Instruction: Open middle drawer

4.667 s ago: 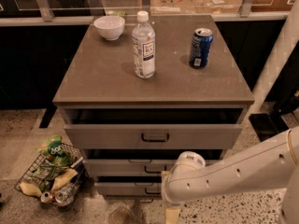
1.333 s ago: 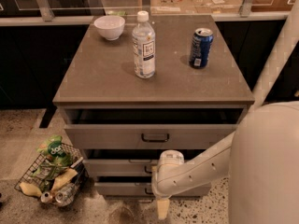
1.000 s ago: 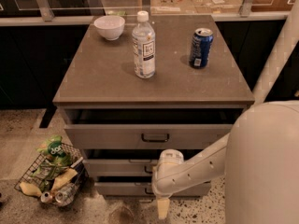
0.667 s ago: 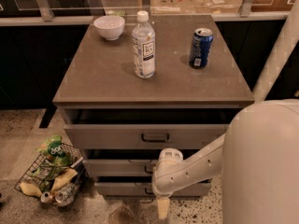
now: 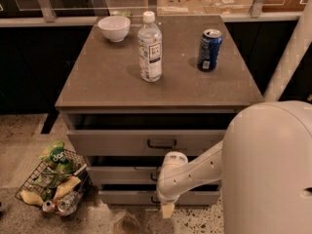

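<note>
The middle drawer [image 5: 119,175] is the wide, shallow grey drawer second from the top in the grey cabinet [image 5: 156,77]. Its front stands a little forward of the cabinet, with a dark gap above it. My gripper [image 5: 164,186] hangs on the white arm right in front of the drawer's centre, covering most of its black bar handle. A pale tip of the gripper points down toward the floor. The taller top drawer [image 5: 122,141] with its handle [image 5: 162,143] is above, and the bottom drawer [image 5: 126,197] is below.
On the cabinet top stand a white bowl [image 5: 114,28], a water bottle [image 5: 149,47] and a blue can [image 5: 209,49]. A wire basket [image 5: 51,182] with snack bags and bottles sits on the floor at the left. My white arm housing [image 5: 268,169] fills the lower right.
My gripper has moved left from the cabinet's right side to the middle drawer's centre. The arm housing has come into view at the lower right. The drawers have not visibly moved.
</note>
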